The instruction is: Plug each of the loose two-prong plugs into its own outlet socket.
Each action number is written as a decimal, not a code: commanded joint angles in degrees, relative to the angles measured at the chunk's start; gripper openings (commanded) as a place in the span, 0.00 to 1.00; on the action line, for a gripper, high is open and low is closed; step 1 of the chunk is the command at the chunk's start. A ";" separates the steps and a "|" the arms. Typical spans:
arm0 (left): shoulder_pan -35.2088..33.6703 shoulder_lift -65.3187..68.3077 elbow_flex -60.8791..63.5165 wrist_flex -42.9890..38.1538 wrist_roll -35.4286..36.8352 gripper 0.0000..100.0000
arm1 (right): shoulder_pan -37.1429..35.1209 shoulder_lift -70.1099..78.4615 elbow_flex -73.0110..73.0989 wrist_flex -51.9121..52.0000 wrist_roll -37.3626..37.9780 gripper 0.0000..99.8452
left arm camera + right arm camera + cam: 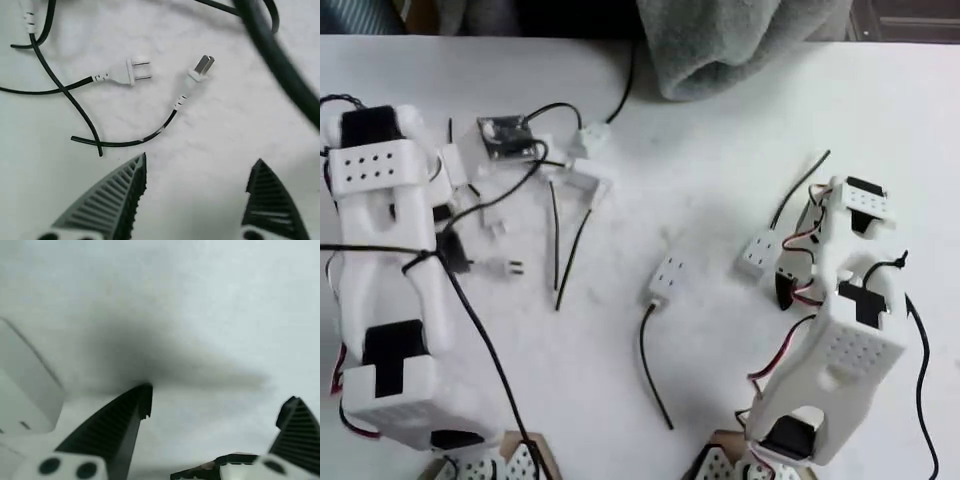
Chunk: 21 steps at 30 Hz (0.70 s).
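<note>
First, left claw (202, 159) wide open, empty, near plug (127, 74). You take it by body, keep pins free, approach square. Socket (669, 277) lies at plug's 3 o'clock in high view. Right claw (219, 394) wide open, empty, beside second socket (760, 250).

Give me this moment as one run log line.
left gripper open near loose plug, second plug beside it | right gripper open beside outlet socket
</note>
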 commanded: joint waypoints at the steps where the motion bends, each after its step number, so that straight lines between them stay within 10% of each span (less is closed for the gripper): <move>1: 1.45 -0.31 7.47 -9.67 -16.53 0.23 | 0.48 0.92 -0.26 -0.04 0.62 0.39; 21: 6.02 2.42 22.68 -27.08 -17.58 0.28 | -0.75 0.75 -0.26 -1.10 0.62 0.39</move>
